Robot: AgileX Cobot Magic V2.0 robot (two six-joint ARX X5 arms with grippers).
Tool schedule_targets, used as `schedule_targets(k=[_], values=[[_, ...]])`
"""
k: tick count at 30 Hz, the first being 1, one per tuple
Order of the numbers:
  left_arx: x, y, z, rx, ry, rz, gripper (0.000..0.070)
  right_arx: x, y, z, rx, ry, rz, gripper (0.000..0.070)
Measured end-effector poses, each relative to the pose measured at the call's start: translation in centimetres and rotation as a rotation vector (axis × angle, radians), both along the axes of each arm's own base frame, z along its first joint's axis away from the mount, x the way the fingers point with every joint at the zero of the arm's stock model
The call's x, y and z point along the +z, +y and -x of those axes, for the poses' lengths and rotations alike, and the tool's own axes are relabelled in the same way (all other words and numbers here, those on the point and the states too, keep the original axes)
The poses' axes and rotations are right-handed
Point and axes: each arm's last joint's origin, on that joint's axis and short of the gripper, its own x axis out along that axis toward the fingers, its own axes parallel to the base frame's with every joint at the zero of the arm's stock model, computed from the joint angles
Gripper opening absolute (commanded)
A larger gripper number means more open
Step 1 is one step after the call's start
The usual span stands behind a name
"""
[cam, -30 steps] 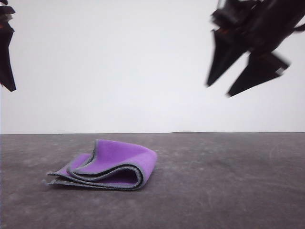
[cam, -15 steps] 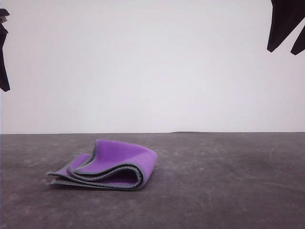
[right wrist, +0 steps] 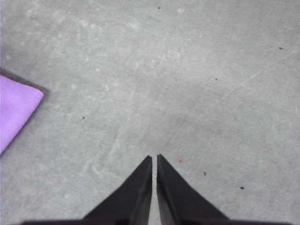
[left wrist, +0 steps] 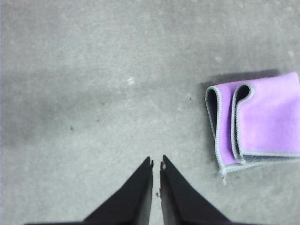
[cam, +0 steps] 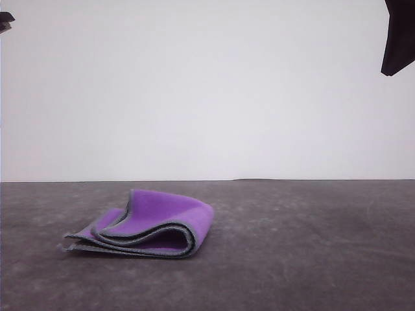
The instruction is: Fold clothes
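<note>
The clothes (cam: 146, 223) lie folded into a small bundle on the grey table, left of centre, purple face outward with grey stitched edging and dark inner layers showing at the open edges. The left wrist view shows the clothes (left wrist: 255, 122) from above, off to one side of my left gripper (left wrist: 156, 163), which is shut with nothing in it, well above the table. My right gripper (right wrist: 154, 157) is shut and empty too, high over bare table, with a purple corner of the clothes (right wrist: 16, 110) at the frame edge. Its dark tip (cam: 397, 39) hangs at the upper right of the front view.
The grey table surface (cam: 311, 246) stretches wide to the right of the bundle, with a plain white wall (cam: 207, 91) behind it. A sliver of the left arm (cam: 5, 21) shows at the upper left edge.
The left arm has barely moved; the right one moved far up and right. The folded bundle has stayed still.
</note>
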Motion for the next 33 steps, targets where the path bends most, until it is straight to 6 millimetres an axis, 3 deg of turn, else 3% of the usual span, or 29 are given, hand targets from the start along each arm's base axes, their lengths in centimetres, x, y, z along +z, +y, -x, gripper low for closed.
schedule_targets(k=[16,23,26,33], values=[[0.1,0.0,0.1,0.018,0.0,0.006,0.0016,0.1,0.0,-0.1,0.0,-0.015,-0.005,0.0009],[1.2,0.2,2.4,0.021,-0.351,0.0,0.0016,0.1,0.0,-0.1,0.0,-0.015,-0.005,0.0009],[-0.3,0.3,4.3,0.079,-0.516,0.006,0.0016,0.1,0.0,-0.1,0.0,-0.015,-0.005,0.0009],[-7.2,0.7,9.8,0.259,-0.703,-0.048,0.0016,0.1,0.0,-0.1,0.0,-0.015,-0.005,0.0009]])
